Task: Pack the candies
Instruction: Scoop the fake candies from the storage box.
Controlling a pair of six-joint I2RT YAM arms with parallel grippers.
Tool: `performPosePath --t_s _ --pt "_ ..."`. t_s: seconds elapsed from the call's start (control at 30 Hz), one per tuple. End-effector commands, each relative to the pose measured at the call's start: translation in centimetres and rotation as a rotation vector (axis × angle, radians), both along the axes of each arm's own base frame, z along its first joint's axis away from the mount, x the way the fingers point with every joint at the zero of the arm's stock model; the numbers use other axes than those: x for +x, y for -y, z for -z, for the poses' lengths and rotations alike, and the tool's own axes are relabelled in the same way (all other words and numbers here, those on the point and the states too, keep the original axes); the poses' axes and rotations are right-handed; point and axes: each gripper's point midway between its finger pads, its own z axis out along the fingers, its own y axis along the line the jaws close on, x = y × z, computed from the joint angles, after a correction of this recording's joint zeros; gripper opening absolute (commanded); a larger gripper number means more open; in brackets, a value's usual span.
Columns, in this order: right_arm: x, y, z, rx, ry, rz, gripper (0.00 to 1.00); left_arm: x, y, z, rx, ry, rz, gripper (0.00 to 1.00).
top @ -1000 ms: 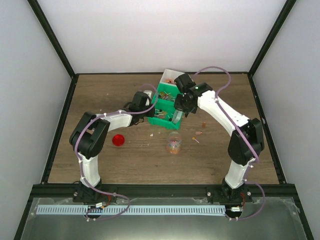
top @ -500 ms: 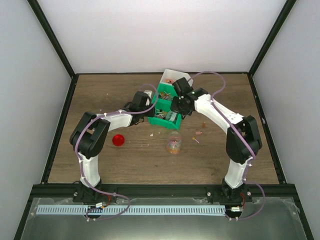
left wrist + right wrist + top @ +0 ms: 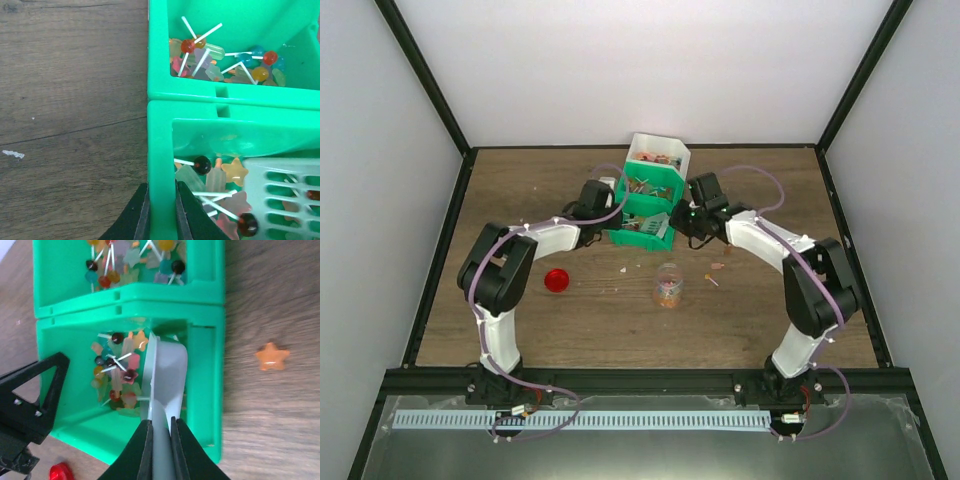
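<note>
Candies (image 3: 220, 181), small sweets and lollipops in mixed colours, lie in the near green bin (image 3: 638, 236), with more candies (image 3: 131, 260) in the green bin behind it. My left gripper (image 3: 161, 190) is shut on the near bin's left wall (image 3: 161, 150). My right gripper (image 3: 161, 422) is shut on the handle of the pale slotted scoop (image 3: 169, 371). The scoop head stands on edge inside the near bin, beside the candies (image 3: 117, 371). From the top view, the left gripper (image 3: 611, 224) and right gripper (image 3: 681, 222) flank the bin.
A clear jar (image 3: 668, 285) holding some candies stands in front of the bins, and its red lid (image 3: 557, 280) lies to the left. A white bin (image 3: 660, 156) sits behind the green ones. Loose sweets (image 3: 718, 267) lie on the table, among them an orange star (image 3: 271, 356).
My right arm has moved down a little, with the scoop in the near bin. The left gripper still holds the bin wall.
</note>
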Motion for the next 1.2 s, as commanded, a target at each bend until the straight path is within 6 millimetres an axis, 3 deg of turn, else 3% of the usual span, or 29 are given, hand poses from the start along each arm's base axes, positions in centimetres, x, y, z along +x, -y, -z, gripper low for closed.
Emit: performPosePath --t_s 0.0,0.27,0.4,0.57,0.7,0.93,1.07,1.17 --pt "-2.5 -0.7 6.7 0.081 -0.171 -0.068 0.01 -1.4 3.0 1.1 0.012 -0.009 0.129 0.04" --pt "-1.8 1.4 4.7 0.172 -0.138 -0.082 0.01 -1.1 3.1 1.8 0.028 -0.021 0.131 0.05" --pt "-0.8 3.3 3.4 0.063 -0.139 -0.025 0.01 -1.1 3.0 2.0 0.039 -0.027 0.129 0.05" --pt "-0.7 6.3 0.2 -0.081 -0.107 0.061 0.01 -1.1 3.0 2.1 0.041 -0.027 0.132 0.05" --pt "-1.2 7.1 0.2 -0.142 -0.125 0.069 0.01 -1.1 3.0 2.2 0.038 -0.029 0.134 0.05" --pt "-0.9 4.1 3.9 -0.13 -0.167 -0.012 0.01 -1.4 3.4 2.2 0.023 -0.036 0.154 0.05" --pt "-0.4 1.5 6.0 -0.033 -0.181 -0.087 0.01 -1.6 3.6 2.4 0.019 -0.045 0.166 0.05" --pt "-0.3 0.6 6.9 0.012 -0.17 -0.109 0.01 -1.7 3.6 2.5 0.021 -0.048 0.172 0.05"
